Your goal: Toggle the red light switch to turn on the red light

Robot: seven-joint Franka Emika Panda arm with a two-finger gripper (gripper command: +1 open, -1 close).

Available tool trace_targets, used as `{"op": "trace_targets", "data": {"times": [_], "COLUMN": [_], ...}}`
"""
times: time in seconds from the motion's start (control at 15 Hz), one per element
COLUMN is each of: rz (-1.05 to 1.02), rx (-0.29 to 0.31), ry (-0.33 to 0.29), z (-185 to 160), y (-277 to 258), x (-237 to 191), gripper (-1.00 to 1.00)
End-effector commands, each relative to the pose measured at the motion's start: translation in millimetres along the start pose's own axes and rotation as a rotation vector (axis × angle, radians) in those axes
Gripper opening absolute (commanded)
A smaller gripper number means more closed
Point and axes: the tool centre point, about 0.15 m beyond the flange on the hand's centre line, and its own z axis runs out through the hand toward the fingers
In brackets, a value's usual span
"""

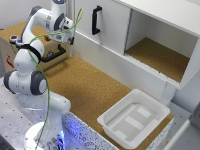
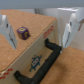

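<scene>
The arm stands at about 8 o'clock in the exterior view, and its end effector [image 1: 64,36] hangs over a wooden box [image 1: 10,47] at about 10 o'clock, just above the black handle [image 1: 54,54] on the front of the box. In the wrist view the end effector [image 2: 39,31] is released: its two pale fingers [image 2: 70,27] stand wide apart and nothing is between them.

Between the fingers in the wrist view, on the top of the wooden box [image 2: 35,52], sits a small dark purple knob [image 2: 23,32], near the edge of the box top. Whether this knob is the red light switch, I cannot tell; the picture is too blurred, and no clearly red switch is seen in either view. The black handle [image 2: 40,62] runs across the front of the box in this view.

The cork surface [image 1: 85,85] goes from the box towards 4 o'clock, where a white tray [image 1: 131,119] rests on it. A white cabinet [image 1: 150,35] with a black handle [image 1: 95,20] on its door stands at about 1 o'clock; its right compartment is open.
</scene>
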Motion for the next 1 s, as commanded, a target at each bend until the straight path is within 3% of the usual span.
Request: {"op": "trace_targets", "data": {"times": [0.0, 0.53, 0.93], "rz": [-0.217, -0.617, -0.811], "rx": [-0.085, -0.076, 0.008], "ry": [-0.114, -0.178, -0.202], "z": [-10, -6, 7], "y": [-96, -211, -276], "x": [13, 33, 46], "gripper": [1.00, 1.00, 1.00]}}
